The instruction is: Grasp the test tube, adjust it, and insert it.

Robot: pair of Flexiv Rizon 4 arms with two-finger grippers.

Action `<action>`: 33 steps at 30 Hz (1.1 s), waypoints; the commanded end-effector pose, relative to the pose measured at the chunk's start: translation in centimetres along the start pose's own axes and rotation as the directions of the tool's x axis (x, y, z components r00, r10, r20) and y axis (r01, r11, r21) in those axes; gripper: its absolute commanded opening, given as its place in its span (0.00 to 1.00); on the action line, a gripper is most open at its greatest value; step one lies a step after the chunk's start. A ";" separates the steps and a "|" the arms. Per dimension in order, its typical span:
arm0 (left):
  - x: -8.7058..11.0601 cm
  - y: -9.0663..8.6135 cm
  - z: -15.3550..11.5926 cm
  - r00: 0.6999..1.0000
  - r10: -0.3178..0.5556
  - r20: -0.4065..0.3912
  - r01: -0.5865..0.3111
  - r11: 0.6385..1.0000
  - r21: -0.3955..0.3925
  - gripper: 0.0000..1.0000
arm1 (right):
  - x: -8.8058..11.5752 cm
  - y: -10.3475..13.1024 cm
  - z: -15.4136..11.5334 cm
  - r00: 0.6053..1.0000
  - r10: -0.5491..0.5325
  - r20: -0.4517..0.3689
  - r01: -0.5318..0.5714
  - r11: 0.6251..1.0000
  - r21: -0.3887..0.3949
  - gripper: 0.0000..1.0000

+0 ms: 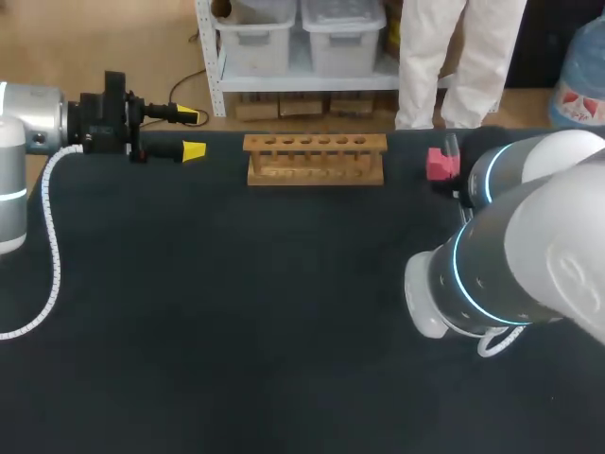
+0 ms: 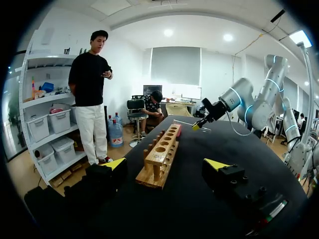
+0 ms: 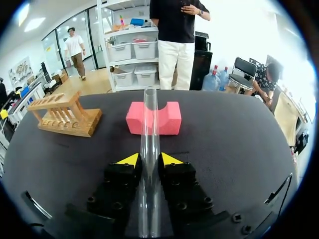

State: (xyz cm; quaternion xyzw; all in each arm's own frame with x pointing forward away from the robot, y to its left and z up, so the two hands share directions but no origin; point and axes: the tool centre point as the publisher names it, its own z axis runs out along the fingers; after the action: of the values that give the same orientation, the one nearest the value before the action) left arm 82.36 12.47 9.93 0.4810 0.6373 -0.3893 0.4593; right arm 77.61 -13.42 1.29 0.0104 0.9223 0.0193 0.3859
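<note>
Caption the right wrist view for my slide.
Right gripper shut on the test tube, pink block ahead, wooden rack off beside it.

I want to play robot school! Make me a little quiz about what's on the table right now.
1. Yes or no: is any tube standing in the wooden rack?
2. Pick one: the block on the table is A pink, B green, C blue.
3. Fill in: the test tube is gripped by the ____ gripper.

Key: 1 no; 2 A; 3 right gripper.
</note>
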 end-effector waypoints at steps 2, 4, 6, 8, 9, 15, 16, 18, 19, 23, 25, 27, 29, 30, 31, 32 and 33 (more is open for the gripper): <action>0.1 0.0 0.0 1.000 0.003 0.003 -0.003 1.000 0.000 1.00 | -0.8 0.6 -2.6 1.000 0.002 -0.010 -0.001 0.999 0.048 0.00; 0.1 0.0 0.0 1.000 0.003 0.003 -0.003 1.000 0.000 1.00 | -1.1 0.8 -3.4 1.000 0.002 -0.007 -0.002 0.999 0.052 0.00; 0.1 0.0 0.0 1.000 0.003 0.003 -0.003 1.000 0.000 1.00 | -1.4 1.1 -4.2 1.000 -0.005 -0.004 0.005 0.999 0.053 0.00; 0.1 0.0 0.0 1.000 0.003 0.003 -0.003 1.000 0.000 1.00 | -1.7 1.5 -5.0 1.000 -0.013 -0.002 0.013 0.999 0.052 0.00; 0.1 0.0 0.0 1.000 0.003 0.003 -0.003 1.000 0.000 1.00 | -1.8 1.7 -5.4 1.000 -0.021 0.001 0.021 0.999 0.045 0.00; 0.1 0.0 0.0 1.000 0.003 0.003 -0.003 1.000 0.000 1.00 | -2.6 3.0 -6.7 0.998 -0.055 -0.001 0.055 0.998 0.031 0.00; 0.1 0.0 0.0 1.000 0.003 0.003 -0.003 1.000 0.000 1.00 | -2.9 3.3 -6.9 0.998 -0.058 0.000 0.058 0.998 0.031 0.00; 0.1 0.0 0.0 1.000 0.003 0.003 -0.003 1.000 0.000 1.00 | -3.4 3.8 -7.2 0.998 -0.060 0.005 0.060 0.998 0.037 0.00; 0.1 0.0 0.0 1.000 0.003 0.003 -0.003 1.000 0.000 1.00 | -3.6 4.1 -7.2 0.998 -0.055 0.009 0.054 0.998 0.041 0.00; 0.1 0.0 0.0 1.000 0.003 0.003 -0.003 1.000 0.000 1.00 | -4.8 5.5 -7.1 0.999 -0.036 0.024 0.035 0.998 0.052 0.00; 0.1 0.0 0.0 1.000 0.003 0.003 -0.003 1.000 0.000 1.00 | -5.4 6.5 -6.7 0.999 -0.028 0.035 0.026 0.998 0.052 0.00; 0.1 0.0 0.0 1.000 0.003 0.003 -0.003 1.000 0.000 1.00 | -5.9 7.4 -6.1 0.999 -0.023 0.042 0.021 0.999 0.049 0.00; 0.1 0.0 0.0 1.000 0.003 0.003 -0.003 1.000 0.000 1.00 | -6.4 8.4 -5.4 0.999 -0.023 0.048 0.021 0.999 0.044 0.00; 0.1 0.0 0.0 1.000 0.003 0.003 -0.003 1.000 0.000 1.00 | -6.6 8.8 -5.0 0.998 -0.024 0.051 0.022 0.999 0.040 0.00; 0.1 0.0 0.0 1.000 0.003 0.003 -0.003 1.000 0.000 1.00 | -6.9 9.3 -4.7 0.998 -0.025 0.053 0.023 0.999 0.036 0.00; 0.1 0.0 0.0 1.000 0.003 0.003 -0.003 1.000 0.000 1.00 | -7.1 9.7 -4.5 0.998 -0.025 0.056 0.023 0.999 0.033 0.00; 0.1 0.0 0.0 1.000 0.003 0.003 -0.003 1.000 0.000 1.00 | -7.3 10.1 -4.2 0.998 -0.026 0.059 0.024 0.999 0.030 0.00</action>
State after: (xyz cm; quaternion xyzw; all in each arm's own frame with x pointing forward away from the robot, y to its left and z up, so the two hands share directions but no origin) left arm 82.36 12.47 9.93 0.4810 0.6373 -0.3893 0.4593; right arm 78.21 -4.61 10.67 -0.0024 0.9114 0.0141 0.4113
